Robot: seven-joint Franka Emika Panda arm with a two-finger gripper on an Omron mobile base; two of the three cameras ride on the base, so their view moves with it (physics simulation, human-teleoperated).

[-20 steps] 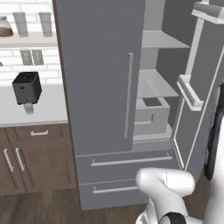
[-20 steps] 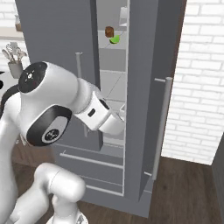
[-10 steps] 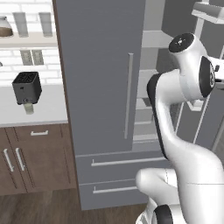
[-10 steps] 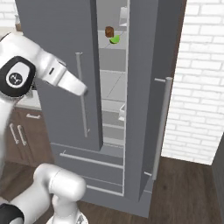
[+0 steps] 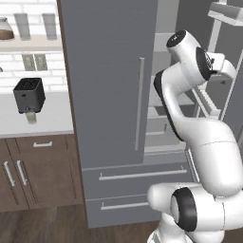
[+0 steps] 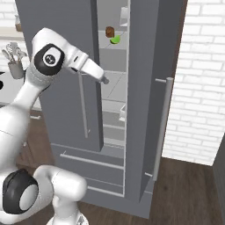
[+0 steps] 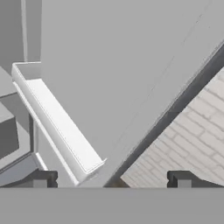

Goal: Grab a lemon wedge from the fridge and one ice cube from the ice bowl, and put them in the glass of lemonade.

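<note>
The grey fridge (image 5: 109, 85) has its left door shut and its right door (image 6: 145, 70) swung open. On a high shelf inside lies the yellowish-green lemon wedge (image 6: 115, 39), beside a small brown item (image 6: 110, 31). My gripper (image 6: 104, 80) is raised at the fridge opening, below and slightly left of the wedge, well apart from it. It is open (image 7: 112, 179) with nothing between its fingertips (image 7: 43, 178). The glass of lemonade (image 5: 31, 117) stands on the counter in front of the black toaster (image 5: 29, 95). The ice bowl and ice cube are out of view.
A white door bin (image 7: 57, 127) on the open door runs close ahead of the hand. A white brick wall (image 6: 197, 88) lies to the right of the fridge. Two taller glasses (image 5: 21, 26) stand on a wall shelf, and a utensil holder (image 6: 15, 68) sits on the counter.
The arm has moved from another raised pose, and the hand now reaches to the open side of the fridge. The gripper has stayed open and empty.
</note>
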